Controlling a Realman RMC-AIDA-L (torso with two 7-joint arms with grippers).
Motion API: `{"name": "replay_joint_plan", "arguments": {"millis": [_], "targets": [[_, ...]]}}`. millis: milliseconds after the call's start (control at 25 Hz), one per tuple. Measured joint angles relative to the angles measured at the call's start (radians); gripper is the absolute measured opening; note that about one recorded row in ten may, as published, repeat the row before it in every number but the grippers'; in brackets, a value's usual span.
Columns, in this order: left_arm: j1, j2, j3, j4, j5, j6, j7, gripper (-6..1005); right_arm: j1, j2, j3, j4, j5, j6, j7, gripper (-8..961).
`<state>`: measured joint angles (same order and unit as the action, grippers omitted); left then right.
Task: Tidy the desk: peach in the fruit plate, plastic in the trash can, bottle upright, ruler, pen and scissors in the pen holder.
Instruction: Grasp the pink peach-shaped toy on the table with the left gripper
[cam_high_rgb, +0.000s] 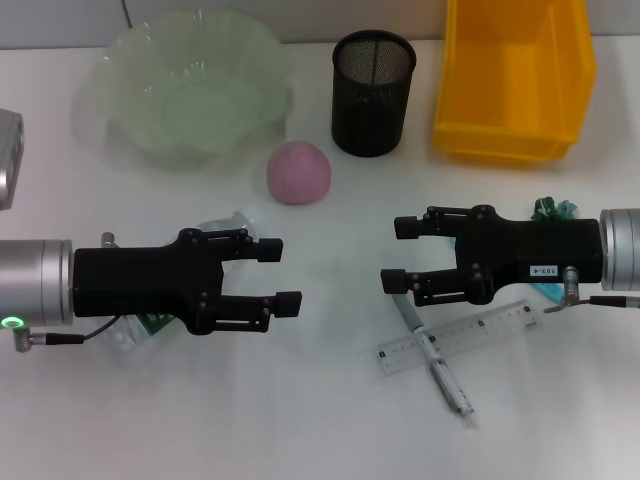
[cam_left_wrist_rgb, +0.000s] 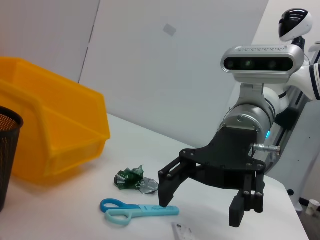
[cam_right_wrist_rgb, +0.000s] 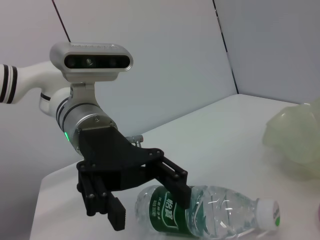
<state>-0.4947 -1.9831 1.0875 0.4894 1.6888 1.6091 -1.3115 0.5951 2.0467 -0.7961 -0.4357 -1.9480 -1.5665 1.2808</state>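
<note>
A pink peach (cam_high_rgb: 298, 172) lies between the pale green fruit plate (cam_high_rgb: 120, 60) and the black mesh pen holder (cam_high_rgb: 372, 92). The yellow bin (cam_high_rgb: 515, 80) stands at the back right. My left gripper (cam_high_rgb: 280, 275) is open above the lying bottle (cam_right_wrist_rgb: 220, 212), which it mostly hides in the head view. My right gripper (cam_high_rgb: 398, 255) is open and holds nothing. Below it lie the clear ruler (cam_high_rgb: 470, 335) and the pen (cam_high_rgb: 435, 365), crossed. The blue scissors (cam_left_wrist_rgb: 137, 210) and the crumpled green plastic (cam_left_wrist_rgb: 132, 180) lie under and behind the right gripper.
My left wrist camera shows at the head view's left edge. The bin, pen holder and plate line the back of the white table.
</note>
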Motion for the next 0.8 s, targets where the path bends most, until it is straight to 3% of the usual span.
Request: {"name": "replay_joint_plan", "arguments": {"millis": [800], "targets": [[-0.001, -0.002, -0.003, 0.002, 0.0, -0.001, 0.015, 776, -0.003, 0.001, 0.0, 0.0, 0.0, 0.004, 0.0, 824]]}}
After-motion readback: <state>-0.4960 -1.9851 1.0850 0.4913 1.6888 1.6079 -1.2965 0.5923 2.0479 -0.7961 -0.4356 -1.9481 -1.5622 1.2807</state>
